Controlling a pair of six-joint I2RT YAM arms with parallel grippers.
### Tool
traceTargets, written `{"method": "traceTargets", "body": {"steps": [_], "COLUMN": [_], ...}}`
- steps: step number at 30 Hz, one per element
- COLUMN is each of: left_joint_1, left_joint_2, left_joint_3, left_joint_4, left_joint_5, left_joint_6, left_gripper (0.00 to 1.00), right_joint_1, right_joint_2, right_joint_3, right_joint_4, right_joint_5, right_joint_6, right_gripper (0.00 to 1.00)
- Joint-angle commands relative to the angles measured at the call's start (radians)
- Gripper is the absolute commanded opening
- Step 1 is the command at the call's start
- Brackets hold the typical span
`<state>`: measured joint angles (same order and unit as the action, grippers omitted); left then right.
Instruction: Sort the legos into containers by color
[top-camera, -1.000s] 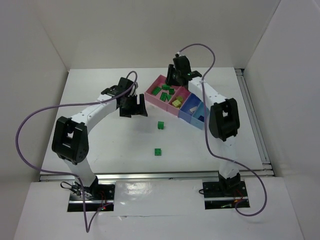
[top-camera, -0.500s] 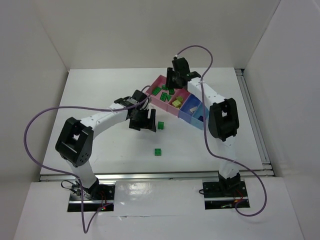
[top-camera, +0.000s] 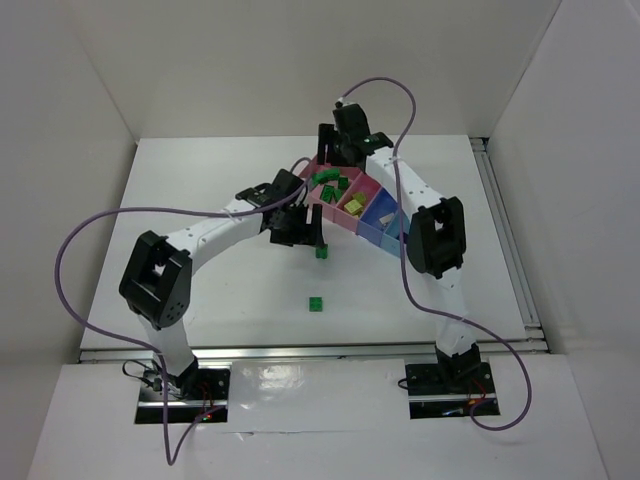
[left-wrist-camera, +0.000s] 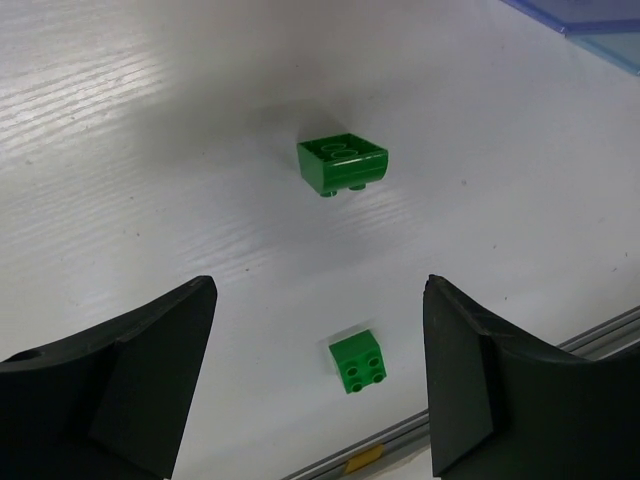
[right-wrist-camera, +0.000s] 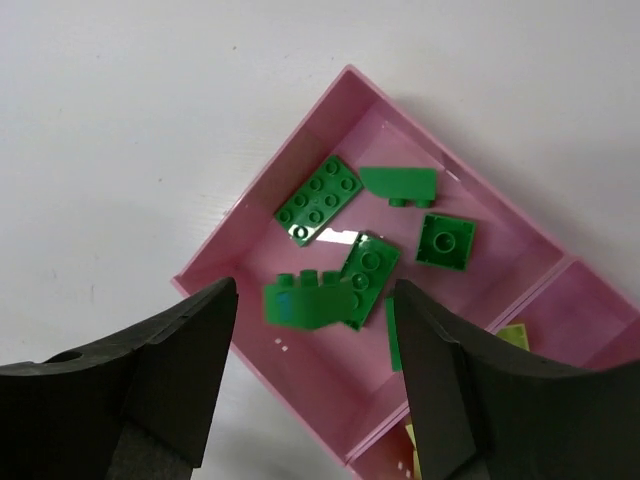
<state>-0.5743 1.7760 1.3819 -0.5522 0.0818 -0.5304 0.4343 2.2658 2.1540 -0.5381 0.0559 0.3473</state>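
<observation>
My left gripper (top-camera: 307, 234) is open and empty, low over the table. It is just left of a green lego (top-camera: 321, 251). In the left wrist view that lego (left-wrist-camera: 342, 163) lies studs down ahead of the open gripper (left-wrist-camera: 318, 292). A second green lego (left-wrist-camera: 359, 361) lies between the fingers' lines, nearer the table edge (top-camera: 315, 303). My right gripper (top-camera: 327, 163) is open over the large pink tray (right-wrist-camera: 240, 235). A blurred green lego (right-wrist-camera: 300, 305) shows between its fingers (right-wrist-camera: 180, 350), above several green legos (right-wrist-camera: 318, 200) in the tray.
The smaller pink tray (top-camera: 354, 213) holds pale yellow legos (top-camera: 353, 205). The blue tray (top-camera: 378, 212) and the light blue tray (top-camera: 392, 238) follow in the row to the right, partly behind the right arm. A metal rail (top-camera: 300, 349) runs along the near table edge.
My left arm has swung right and forward, from beside the large pink tray to the nearer green lego. My right gripper has shifted a little left over the large pink tray.
</observation>
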Motion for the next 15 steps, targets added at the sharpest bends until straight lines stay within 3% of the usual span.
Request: {"method": "traceTargets", "body": {"steps": [1, 4, 8, 15], "left_joint_1": [-0.010, -0.019, -0.030, -0.076], "left_joint_2": [0.043, 0.069, 0.088, 0.148], "left_joint_3": [0.055, 0.066, 0.084, 0.094], "left_joint_4": [0.002, 0.001, -0.009, 0.015], "left_joint_5": [0.012, 0.012, -0.010, -0.037], "left_joint_6": [-0.003, -0.014, -0.023, -0.095], "left_gripper": [0.86, 0.86, 0.86, 0.84], "right_joint_1": [0.007, 0.007, 0.007, -0.016], "right_joint_2": [-0.037, -0.046, -0.073, -0.209], "right_joint_3": [-0.003, 0.006, -0.011, -0.180], "right_joint_4": [-0.016, -0.016, -0.026, 0.087], "right_joint_5": [-0.002, -0.002, 0.009, 0.033], "right_joint_6": [-0.018, -0.027, -0.027, -0.008], "right_gripper": [0.72, 0.72, 0.61, 0.66]}}
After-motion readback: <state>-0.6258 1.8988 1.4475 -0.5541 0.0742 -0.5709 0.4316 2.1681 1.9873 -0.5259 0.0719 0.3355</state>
